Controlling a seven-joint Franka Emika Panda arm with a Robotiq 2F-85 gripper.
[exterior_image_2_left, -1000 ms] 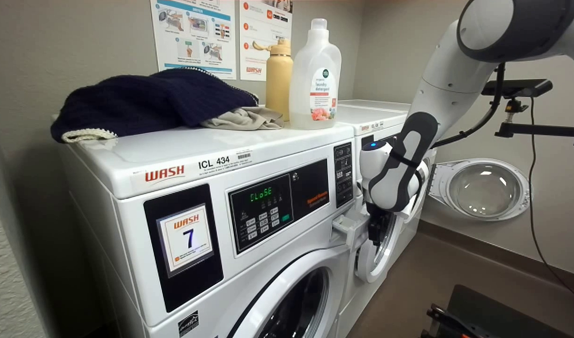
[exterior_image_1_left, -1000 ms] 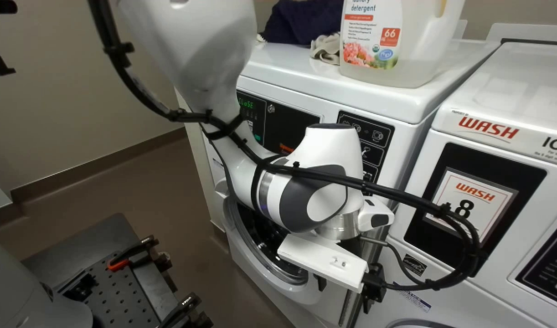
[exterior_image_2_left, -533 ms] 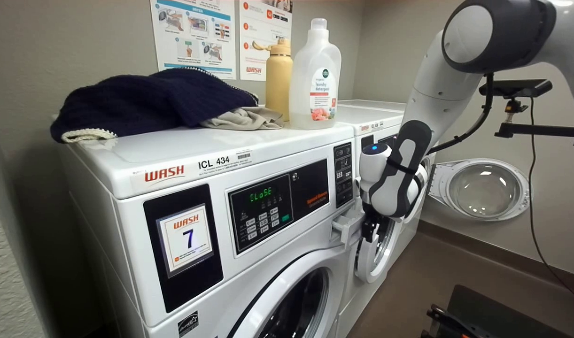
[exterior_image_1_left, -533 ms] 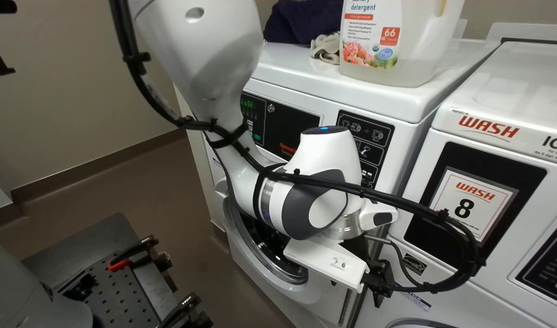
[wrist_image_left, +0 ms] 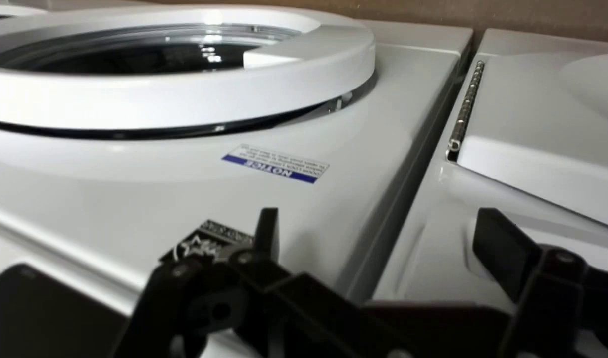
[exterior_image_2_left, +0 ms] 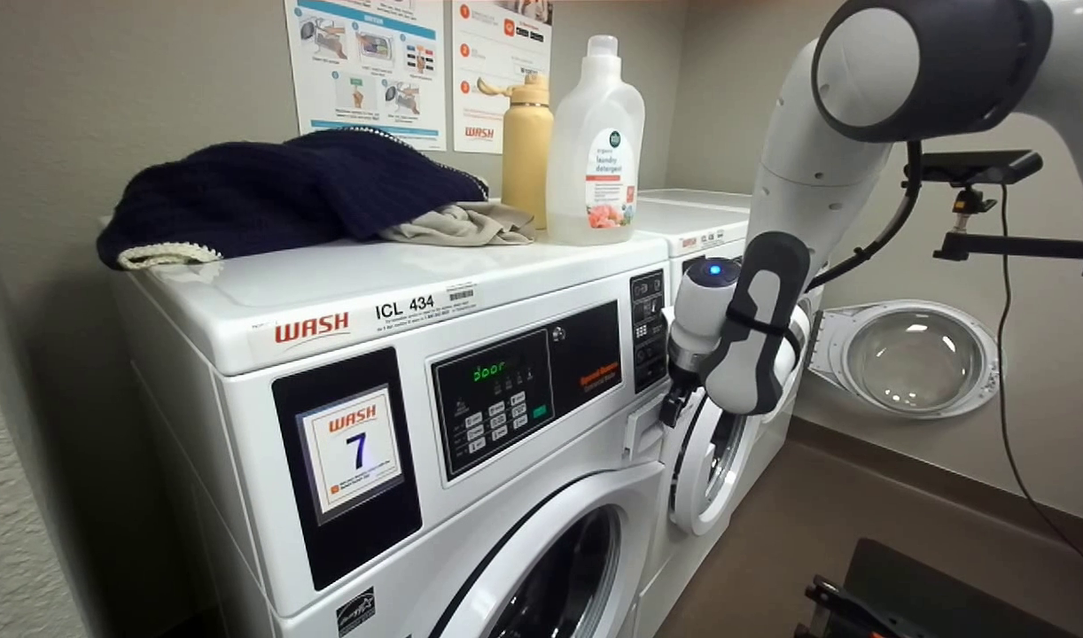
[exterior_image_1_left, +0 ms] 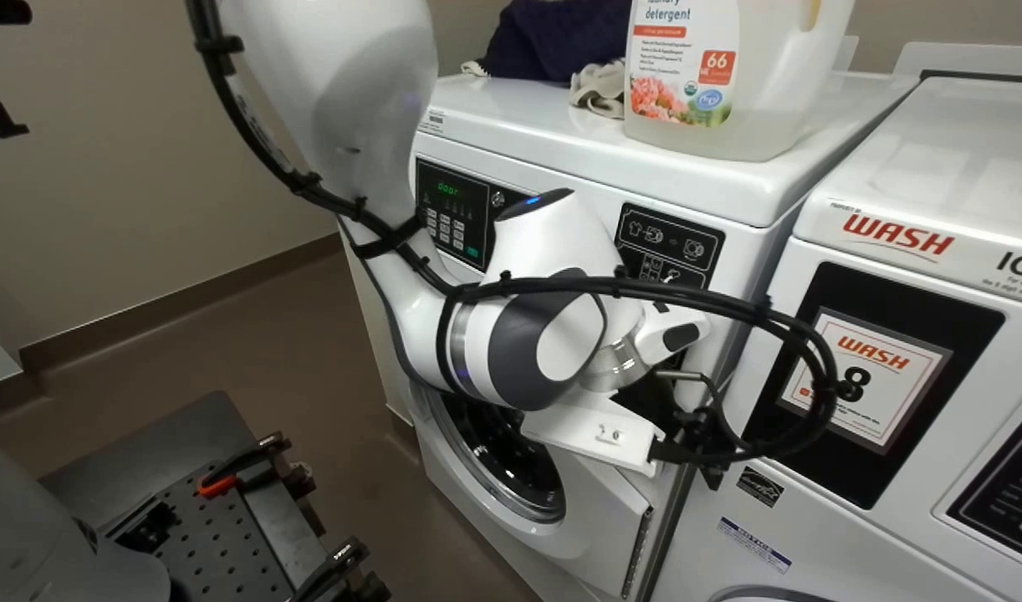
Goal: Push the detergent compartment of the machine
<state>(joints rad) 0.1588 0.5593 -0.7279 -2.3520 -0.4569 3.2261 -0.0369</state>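
Observation:
The machine (exterior_image_2_left: 586, 443) is the white washer marked 7, with a round door and black panels; it shows in both exterior views (exterior_image_1_left: 561, 142). Its white detergent compartment (exterior_image_2_left: 641, 430) sits below the small black panel at the right of its front, with little sticking out. In an exterior view the black gripper (exterior_image_2_left: 672, 409) is at the compartment's front, partly covering it. In the wrist view the gripper (wrist_image_left: 377, 221) is open, its fingers (wrist_image_left: 504, 251) wide apart with nothing between them. Contact cannot be told. The arm hides the compartment in an exterior view.
The washer marked 8 (exterior_image_1_left: 871, 535) stands beside the machine. A detergent bottle (exterior_image_2_left: 590, 151), a yellow flask (exterior_image_2_left: 525, 151) and dark cloth (exterior_image_2_left: 302, 190) lie or stand on the machine's top. A round door (exterior_image_2_left: 923, 354) stands open farther along. A black cart (exterior_image_1_left: 218, 527) stands in front.
My gripper has risen and moved in toward the machine's front. The compartment sticks out less than a second ago. The display changed from "CLoSE" to "door".

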